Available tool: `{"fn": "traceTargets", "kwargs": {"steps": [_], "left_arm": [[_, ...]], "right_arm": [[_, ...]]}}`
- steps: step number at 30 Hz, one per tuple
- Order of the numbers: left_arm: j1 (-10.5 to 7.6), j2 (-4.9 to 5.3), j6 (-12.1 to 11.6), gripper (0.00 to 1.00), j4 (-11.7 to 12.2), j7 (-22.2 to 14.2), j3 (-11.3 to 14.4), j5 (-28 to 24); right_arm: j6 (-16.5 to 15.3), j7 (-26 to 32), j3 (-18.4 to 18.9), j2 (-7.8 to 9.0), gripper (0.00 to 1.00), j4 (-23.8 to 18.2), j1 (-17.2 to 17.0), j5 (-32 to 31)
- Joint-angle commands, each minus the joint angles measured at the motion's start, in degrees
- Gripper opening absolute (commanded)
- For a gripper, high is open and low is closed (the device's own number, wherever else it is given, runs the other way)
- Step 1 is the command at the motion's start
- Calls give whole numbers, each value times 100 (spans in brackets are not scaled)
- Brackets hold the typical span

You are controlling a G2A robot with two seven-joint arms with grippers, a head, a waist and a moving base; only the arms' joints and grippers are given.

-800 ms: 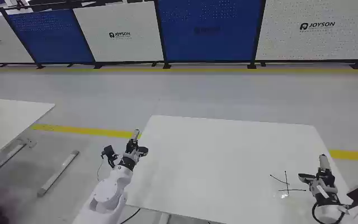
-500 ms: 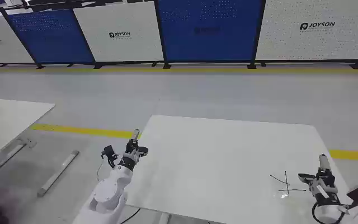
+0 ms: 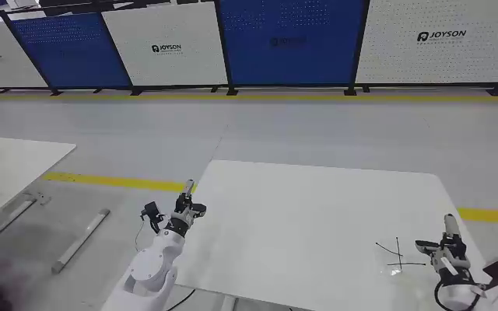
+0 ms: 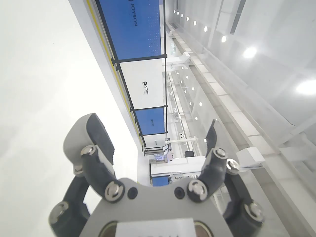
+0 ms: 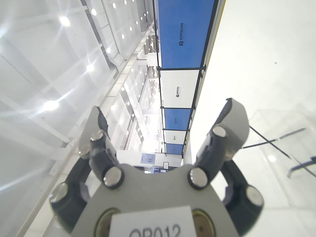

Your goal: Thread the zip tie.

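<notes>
The left pincer (image 4: 155,124) is standing open and empty, jaws spread wide, at the near left edge of the white bench (image 3: 311,225), pointing toward the far side. The right pincer (image 5: 163,107) is likewise standing open, holding nothing, at the near right corner of the bench. The black zip ties (image 3: 397,253) are lying crossed on the bench just left of the right pincer, apart from it, at a clear plastic piece (image 5: 279,122); whether they are lying on or under it cannot be told. The two pincers are sitting well apart.
</notes>
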Motion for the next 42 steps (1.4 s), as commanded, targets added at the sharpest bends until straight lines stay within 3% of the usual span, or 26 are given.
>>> {"fn": "traceTargets", "kwargs": {"steps": [1, 7, 21, 24, 30, 33, 35, 42], "left_arm": [[0, 0, 0, 100, 0, 0, 0, 0], [0, 0, 0, 100, 0, 0, 0, 0], [0, 0, 0, 100, 0, 0, 0, 0], [0, 0, 0, 100, 0, 0, 0, 0], [0, 0, 0, 100, 0, 0, 0, 0], [0, 0, 0, 100, 0, 0, 0, 0], [0, 0, 0, 100, 0, 0, 0, 0], [0, 0, 0, 100, 0, 0, 0, 0]], "right_arm": [[-26, 570, 183, 37, 100, 88, 15, -69], [-30, 2334, 761, 191, 100, 235, 15, -469], [-99, 2402, 820, 201, 100, 232, 33, -504], [-438, 2972, 1038, 252, 100, 440, 47, -622], [-679, 4127, 1458, 363, 100, 842, 184, -601], [-819, 4721, 1489, 429, 100, 1047, 284, -944], [-814, 4723, 1422, 450, 100, 1205, 376, -1236], [-814, 4723, 1422, 450, 100, 1205, 376, -1236]]}}
